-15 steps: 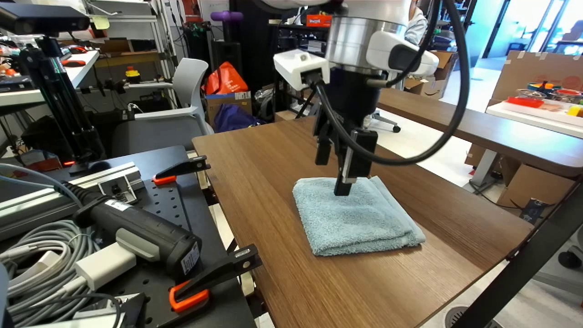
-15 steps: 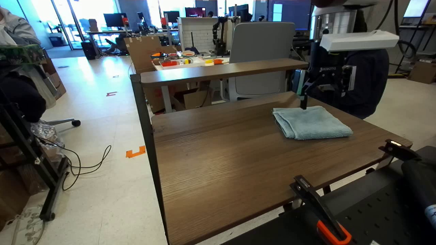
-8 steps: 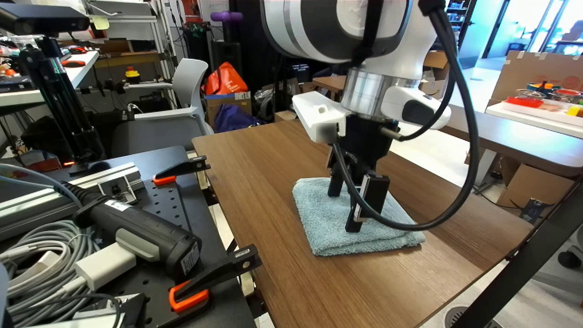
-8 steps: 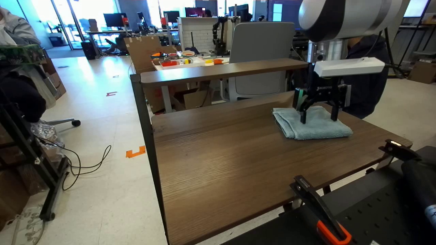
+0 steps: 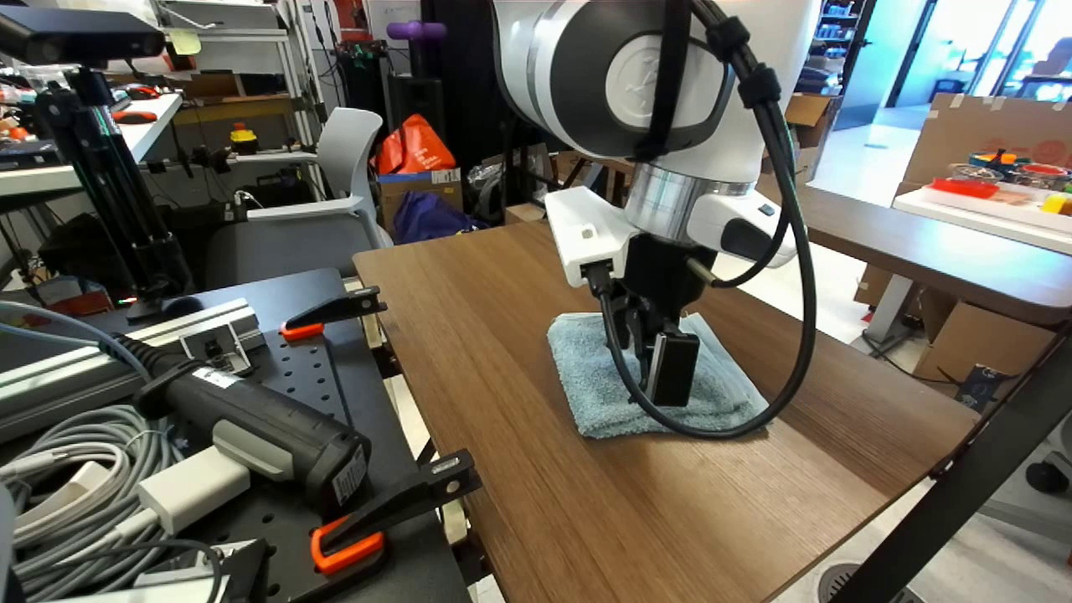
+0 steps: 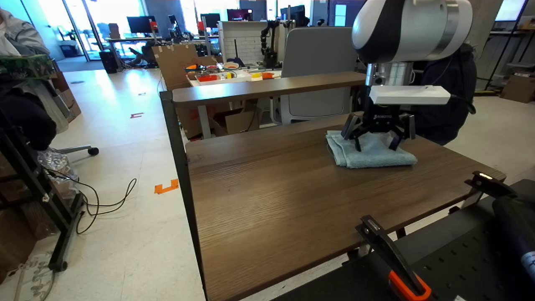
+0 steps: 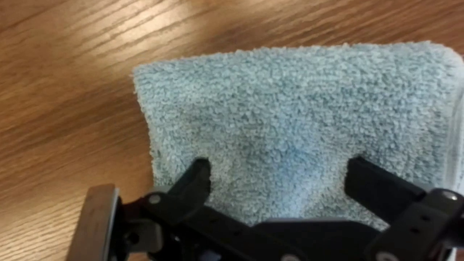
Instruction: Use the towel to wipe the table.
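Note:
The folded light-blue towel point(image 5: 578, 368) lies flat on the brown wooden table point(image 5: 477, 335). It shows in both exterior views point(image 6: 378, 161) and fills much of the wrist view point(image 7: 275, 98). My gripper point(image 6: 375, 147) is over the towel, pointing down. Its fingertips are apart and seem to rest on the towel's top. In the wrist view the gripper point(image 7: 278, 170) is open, with one black finger on each side and only flat towel surface between them. In an exterior view the gripper and its cable hide part of the towel.
Black clamps with orange handles point(image 5: 347, 544) sit along the table edge beside a black perforated bench point(image 5: 289, 368) holding cables and a handheld tool. A dark metal post point(image 6: 179, 167) stands at a table corner. A second wooden tabletop point(image 6: 267, 88) lies behind.
My gripper has come down onto the towel from above and moved across it. The towel has slid a short way along the table, still folded. The fingers now look splayed outward.

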Robot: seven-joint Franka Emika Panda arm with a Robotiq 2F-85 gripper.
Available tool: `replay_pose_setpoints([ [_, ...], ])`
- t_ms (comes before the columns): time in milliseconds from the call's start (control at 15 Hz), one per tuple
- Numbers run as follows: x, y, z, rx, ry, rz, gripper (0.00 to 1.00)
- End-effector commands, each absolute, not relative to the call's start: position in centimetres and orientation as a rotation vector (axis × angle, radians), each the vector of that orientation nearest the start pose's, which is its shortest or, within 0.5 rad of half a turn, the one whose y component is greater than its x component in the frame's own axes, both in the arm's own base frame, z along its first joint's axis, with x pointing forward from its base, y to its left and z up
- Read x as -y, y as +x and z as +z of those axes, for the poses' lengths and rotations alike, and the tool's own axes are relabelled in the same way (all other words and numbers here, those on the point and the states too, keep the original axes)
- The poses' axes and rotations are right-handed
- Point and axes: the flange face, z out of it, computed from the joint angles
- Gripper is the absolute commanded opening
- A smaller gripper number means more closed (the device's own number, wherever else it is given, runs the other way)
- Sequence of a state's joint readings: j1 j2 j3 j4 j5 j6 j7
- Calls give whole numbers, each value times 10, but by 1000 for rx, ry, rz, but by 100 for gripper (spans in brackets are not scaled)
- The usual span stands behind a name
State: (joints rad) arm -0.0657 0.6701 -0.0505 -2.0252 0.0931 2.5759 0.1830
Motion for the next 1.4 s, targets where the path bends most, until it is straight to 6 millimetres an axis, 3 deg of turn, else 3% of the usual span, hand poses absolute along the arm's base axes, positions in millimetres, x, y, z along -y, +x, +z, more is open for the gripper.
replay_pose_setpoints([
  [0, 39, 572, 100, -449, -3048, 129, 100],
  [133, 12, 566, 101, -316, -3060, 164, 100],
  [467, -63, 526, 77, -6, -3128, 320, 100],
  [933, -151, 507, 92, 325, -3172, 299, 100],
  [1067, -156, 513, 95, 341, -3159, 295, 100],
  [1333, -131, 544, 120, 241, -3067, 288, 100],
])
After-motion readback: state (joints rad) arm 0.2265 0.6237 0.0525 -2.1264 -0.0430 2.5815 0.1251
